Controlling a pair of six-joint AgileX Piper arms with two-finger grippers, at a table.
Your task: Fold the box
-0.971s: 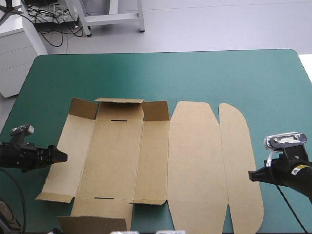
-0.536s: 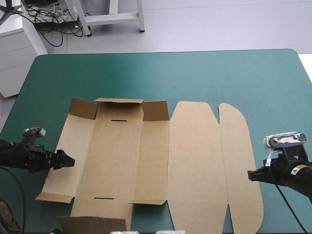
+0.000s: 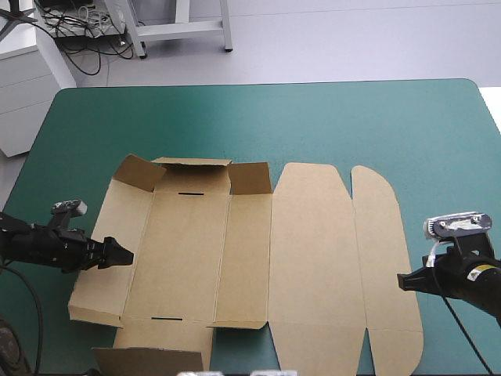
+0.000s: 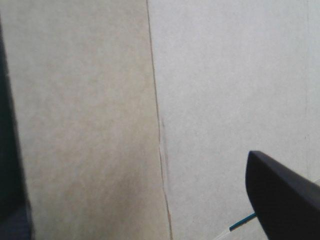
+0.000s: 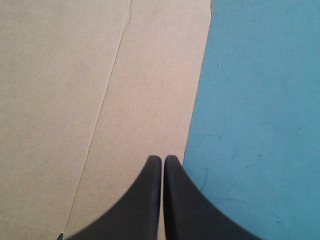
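The brown box [image 3: 313, 258] lies as a cut sheet across the middle of the teal-green table [image 3: 313, 117]. Its far-left flaps stand up and its left side panel [image 3: 106, 258] is tilted up off the cover. My left gripper [image 3: 119, 253] reaches over that panel from the left. In the left wrist view this gripper [image 4: 140, 200] is open, with brown board [image 4: 225, 75] and a crease filling the space between its fingers. My right gripper [image 3: 404, 282] sits at the sheet's right edge. Its fingers [image 5: 162, 165] are shut, with the tip over the edge of the rounded right flap [image 5: 75, 100].
Bare teal-green cover [image 5: 260, 125] lies to the right of the sheet and along the table's far half. The sheet's near flaps [image 3: 149, 360] reach the table's front edge.
My left gripper has moved right, from beside the sheet onto its left side panel. That panel has risen and its outer edge has shifted inward. The right arm has not moved.
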